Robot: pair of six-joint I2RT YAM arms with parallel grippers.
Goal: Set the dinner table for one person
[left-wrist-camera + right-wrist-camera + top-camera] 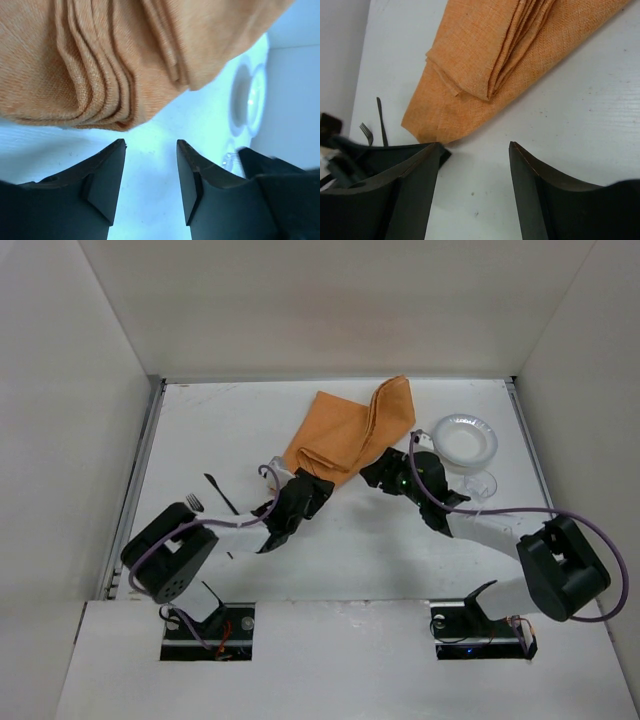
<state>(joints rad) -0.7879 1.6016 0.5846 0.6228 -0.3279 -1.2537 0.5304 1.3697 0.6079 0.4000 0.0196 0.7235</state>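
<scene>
Step judged: flattening folded orange woven cloth mat [350, 430], rumpled near centre of far edge of large matte white desk [350, 550], which lies under both arms. Best to pinch separate corners, lift low, pull apart evenly. Left tool [150, 145] and right tool [475, 145] both wide, empty, tipped down just short of cloth's near edge. Arms stretched forward, converging.

Cloth [100, 60] cut off by top edge in both wrist views. Glass [482, 484] partly hidden behind right arm [480, 530]. Fork [366, 133] handle hidden behind left gripper; thin utensil [381, 120] beside it too small to identify.
</scene>
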